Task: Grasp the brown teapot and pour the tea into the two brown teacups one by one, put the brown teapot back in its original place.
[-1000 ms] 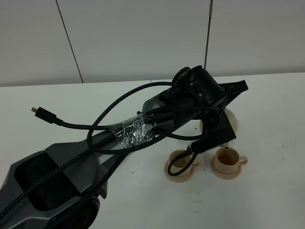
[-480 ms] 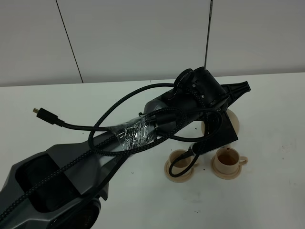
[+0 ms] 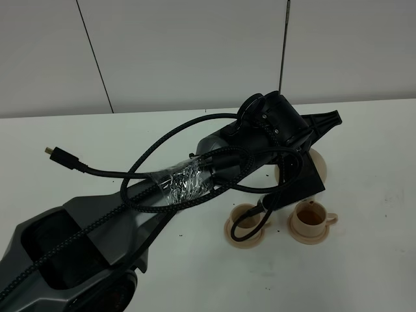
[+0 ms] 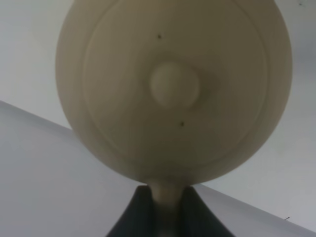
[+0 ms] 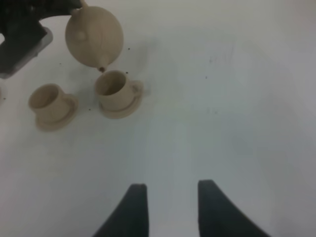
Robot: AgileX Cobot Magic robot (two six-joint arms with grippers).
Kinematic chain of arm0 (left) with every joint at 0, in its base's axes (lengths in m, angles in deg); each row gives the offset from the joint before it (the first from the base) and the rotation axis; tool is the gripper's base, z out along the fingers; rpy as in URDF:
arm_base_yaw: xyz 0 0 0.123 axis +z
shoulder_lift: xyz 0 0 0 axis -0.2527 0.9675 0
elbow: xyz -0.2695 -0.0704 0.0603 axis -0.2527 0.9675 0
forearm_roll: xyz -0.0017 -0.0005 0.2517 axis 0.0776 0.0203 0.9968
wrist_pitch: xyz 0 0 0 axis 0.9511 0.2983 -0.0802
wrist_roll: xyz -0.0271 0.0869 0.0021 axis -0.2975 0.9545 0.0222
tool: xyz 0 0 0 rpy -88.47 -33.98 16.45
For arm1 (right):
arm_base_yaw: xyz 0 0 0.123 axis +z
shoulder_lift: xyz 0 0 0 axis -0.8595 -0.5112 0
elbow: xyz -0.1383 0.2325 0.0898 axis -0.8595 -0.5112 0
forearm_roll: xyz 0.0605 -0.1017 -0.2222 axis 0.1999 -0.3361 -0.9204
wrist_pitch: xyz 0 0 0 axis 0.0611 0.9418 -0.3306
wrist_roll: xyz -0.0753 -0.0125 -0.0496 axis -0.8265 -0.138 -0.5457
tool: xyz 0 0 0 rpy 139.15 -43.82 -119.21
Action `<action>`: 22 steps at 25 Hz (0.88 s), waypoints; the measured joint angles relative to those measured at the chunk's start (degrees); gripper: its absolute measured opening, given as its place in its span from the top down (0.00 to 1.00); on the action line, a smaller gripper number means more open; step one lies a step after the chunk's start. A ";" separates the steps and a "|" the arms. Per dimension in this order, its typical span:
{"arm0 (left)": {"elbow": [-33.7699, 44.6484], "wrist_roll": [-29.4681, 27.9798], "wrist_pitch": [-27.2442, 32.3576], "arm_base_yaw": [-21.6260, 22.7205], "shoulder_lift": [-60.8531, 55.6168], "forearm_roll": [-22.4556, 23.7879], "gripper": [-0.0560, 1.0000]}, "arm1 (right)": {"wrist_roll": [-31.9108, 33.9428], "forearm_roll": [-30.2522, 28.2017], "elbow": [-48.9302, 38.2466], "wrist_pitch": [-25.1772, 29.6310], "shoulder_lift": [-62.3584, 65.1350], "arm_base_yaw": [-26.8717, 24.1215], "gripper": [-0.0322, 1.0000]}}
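The left claw (image 4: 166, 193) is closed on the loop handle of the squat round tan ceramic teapot (image 5: 94, 38), with the handle pinched between its dark fingers (image 4: 129, 221); the teapot hangs in the air, tipped far over, so that its knobbed lid (image 4: 174, 85) faces the wrist camera; its short spout (image 5: 101, 68) points down just above the rim of the right-hand small tan cylindrical teacup (image 3: 311, 218); whether spout and rim touch cannot be told; dark reddish-brown tea (image 3: 311, 214) shows inside that teacup; the matching left-hand teacup (image 3: 246, 220) stands beside it, apart, and its inside is partly hidden by a black braided cable (image 3: 156, 144); each teacup sits on its own small round saucer; both stand toward the right side of the white worktop (image 3: 364, 279), well off its far edge; the dark left arm (image 3: 97, 221) reaches across the middle to them; the right claw (image 5: 170, 207) hovers over bare worktop, well apart from the teacups, its two dark fingers set moderately apart with nothing between them.
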 joint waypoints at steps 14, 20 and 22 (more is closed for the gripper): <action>0.00 -1.06 -0.12 0.00 0.00 -1.03 0.79 | 0.00 0.00 0.00 0.00 0.00 0.00 0.73; 0.00 -1.06 -0.01 0.00 0.00 -1.11 0.79 | 0.00 0.00 0.00 0.00 0.00 0.00 0.73; 0.00 -1.06 0.04 0.00 0.00 -1.11 0.79 | 0.00 0.00 0.00 0.00 0.00 0.00 0.73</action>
